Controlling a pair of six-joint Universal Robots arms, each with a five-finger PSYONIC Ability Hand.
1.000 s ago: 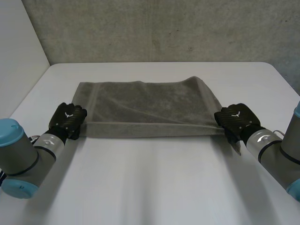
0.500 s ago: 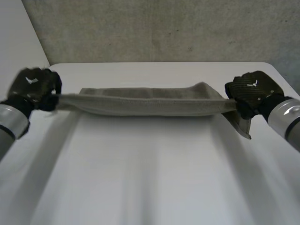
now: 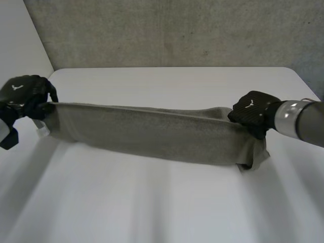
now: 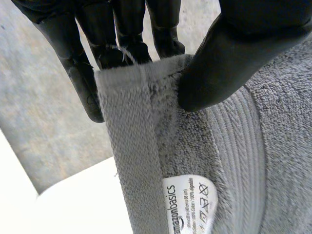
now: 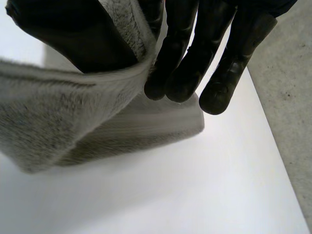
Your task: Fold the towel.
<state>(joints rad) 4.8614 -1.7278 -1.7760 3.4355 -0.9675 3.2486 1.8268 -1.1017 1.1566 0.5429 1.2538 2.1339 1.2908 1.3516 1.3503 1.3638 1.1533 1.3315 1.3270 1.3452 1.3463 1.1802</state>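
The grey towel (image 3: pixel 152 134) hangs stretched between my two hands above the white table (image 3: pixel 167 202). My left hand (image 3: pixel 25 93) pinches its left corner; in the left wrist view the thumb (image 4: pixel 229 58) presses the towel (image 4: pixel 195 146) against the fingers (image 4: pixel 112 44), and a white label (image 4: pixel 190 207) shows below. My right hand (image 3: pixel 253 111) pinches the right corner; in the right wrist view the towel (image 5: pixel 63 117) is clamped between thumb (image 5: pixel 73 34) and fingers (image 5: pixel 195 63). The towel's right end droops lower than its left.
A grey concrete wall (image 3: pixel 177 30) stands behind the table's far edge. The bare table top lies under and in front of the towel.
Both hands have lifted the towel's near edge off the table and carried it up. The right hand has since dropped lower, so the towel now slants down to the right.
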